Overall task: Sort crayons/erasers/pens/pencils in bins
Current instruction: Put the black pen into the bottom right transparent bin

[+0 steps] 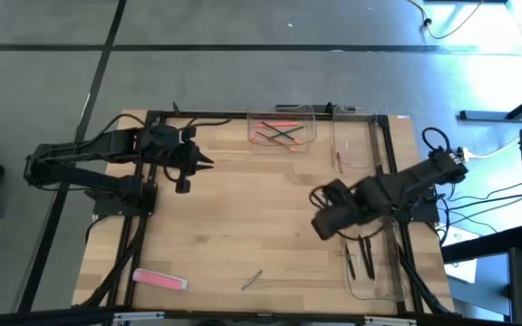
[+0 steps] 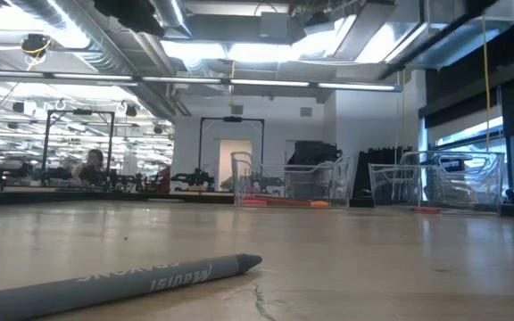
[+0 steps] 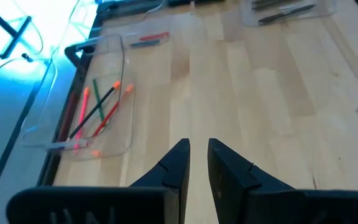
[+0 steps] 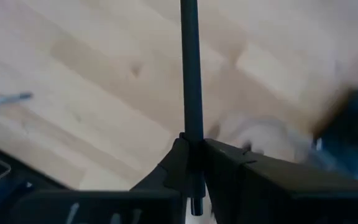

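Right tool (image 4: pixel 191 158) clamps a thin dark stick (image 4: pixel 190 74) above the bench; best drop it squarely over the clear plastic bin (image 1: pixel 374 288). Left tool (image 3: pixel 194 163) waits, slightly parted, empty.

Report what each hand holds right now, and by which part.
The right hand pinches a thin dark stick near one end; most of its length juts forward. The left hand holds nothing, fingers slightly apart over the bare table.

A robotics lab: exposed ceiling ducts (image 2: pixel 105 40), workbenches (image 2: pixel 61 183), 2 arms on a wooden table (image 1: pixel 261 226).
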